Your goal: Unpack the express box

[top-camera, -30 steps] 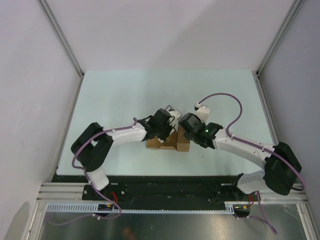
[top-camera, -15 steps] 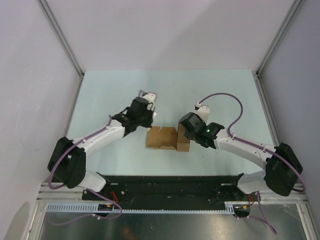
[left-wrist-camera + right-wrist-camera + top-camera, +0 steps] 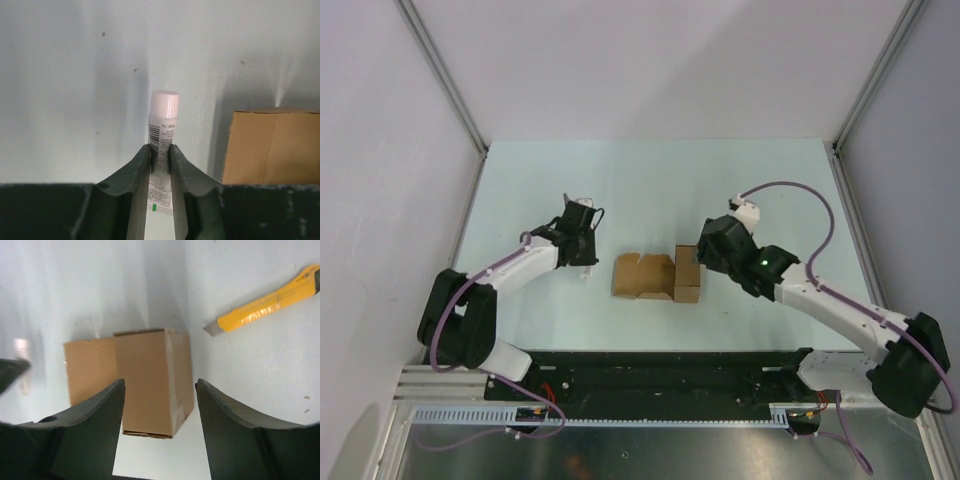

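The express box [image 3: 655, 276] is plain brown cardboard and lies at the table's middle with flaps spread toward the left; it also shows in the wrist views [image 3: 150, 377] [image 3: 272, 146]. My left gripper [image 3: 584, 266] [image 3: 160, 150] is left of the box and apart from it, shut on a small white tube [image 3: 162, 125] with a pale pink cap and printed label. My right gripper [image 3: 700, 258] [image 3: 160, 385] hovers at the box's right end, open, its fingers [image 3: 102, 410] apart on either side of the box without touching it.
A yellow utility knife [image 3: 265, 301] lies on the table [image 3: 650, 180] beyond the box on the right arm's side; the right arm hides it in the top view. Grey walls and metal frame posts [image 3: 445, 75] bound the table.
The left arm has swung from over the box out to the left, carrying the white tube. The right gripper has opened and risen a little at the box's right end.
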You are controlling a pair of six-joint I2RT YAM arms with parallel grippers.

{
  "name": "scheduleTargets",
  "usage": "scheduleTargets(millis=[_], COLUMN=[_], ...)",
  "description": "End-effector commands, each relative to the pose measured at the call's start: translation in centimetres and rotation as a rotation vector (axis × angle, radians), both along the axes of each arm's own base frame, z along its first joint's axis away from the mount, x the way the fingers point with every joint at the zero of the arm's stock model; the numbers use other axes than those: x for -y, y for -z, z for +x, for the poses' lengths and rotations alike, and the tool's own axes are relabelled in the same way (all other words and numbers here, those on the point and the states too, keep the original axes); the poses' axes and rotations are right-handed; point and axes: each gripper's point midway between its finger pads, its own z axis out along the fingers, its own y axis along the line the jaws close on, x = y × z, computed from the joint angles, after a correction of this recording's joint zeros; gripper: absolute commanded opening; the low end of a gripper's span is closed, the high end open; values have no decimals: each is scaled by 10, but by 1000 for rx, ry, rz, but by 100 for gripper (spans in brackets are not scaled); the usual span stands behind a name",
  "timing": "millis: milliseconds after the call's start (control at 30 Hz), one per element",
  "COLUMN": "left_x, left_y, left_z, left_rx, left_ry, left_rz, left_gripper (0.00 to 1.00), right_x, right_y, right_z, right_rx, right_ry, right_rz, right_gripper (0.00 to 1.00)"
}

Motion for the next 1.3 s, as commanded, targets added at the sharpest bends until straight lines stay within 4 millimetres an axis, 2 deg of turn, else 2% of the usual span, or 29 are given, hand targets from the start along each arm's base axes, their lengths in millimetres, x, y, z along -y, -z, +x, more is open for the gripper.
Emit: scheduleTargets(millis=[0,167,267,367,467,500,567,600,767,933,1000,1100,1133,1200,1267], left_x=[-10,-15,-15,-16,-14,-12,-11,-9,-4,-4,-11,-28,-32,-45,-54], left_y=[16,28,31,24,4,-10,-26,-43,-90,-144,-179,-226,-236,-265,-281], left_z=[-8,-9,-9,-5,2,7,10,15,21,24,24,20,18,5,-4], left_rx=[-73,-123,-140,-120,-69,-30,6,51,169,305,403,536,565,648,699], left_ry=[-74,-90,-102,-107,-92,-89,-83,-77,-64,-48,-58,-109,-127,-157,-162], left_rz=[44,79,82,80,68,52,40,21,-41,-85,-91,-86,-90,-104,-93], left_gripper=[28,29,30,34,46,53,58,63,80,89,91,94,96,100,100], right_x=[7,25,34,39,41,42,41,40,31,20,19,21,23,41,56], right_y=[-44,-69,-77,-77,-74,-72,-70,-70,-57,-51,-47,-53,-55,-69,-84], right_z=[11,13,13,11,10,10,10,10,12,10,9,10,12,18,23], right_rx=[114,168,183,180,176,170,165,167,128,117,103,124,137,182,218], right_ry=[10,44,60,67,54,51,37,15,-25,-59,-58,-57,-55,-33,-6], right_rz=[114,172,183,177,149,138,125,109,69,-6,-43,-61,-73,-121,-134], right_gripper=[64,65,65,66,67,68,68,68,70,72,73,76,77,82,87])
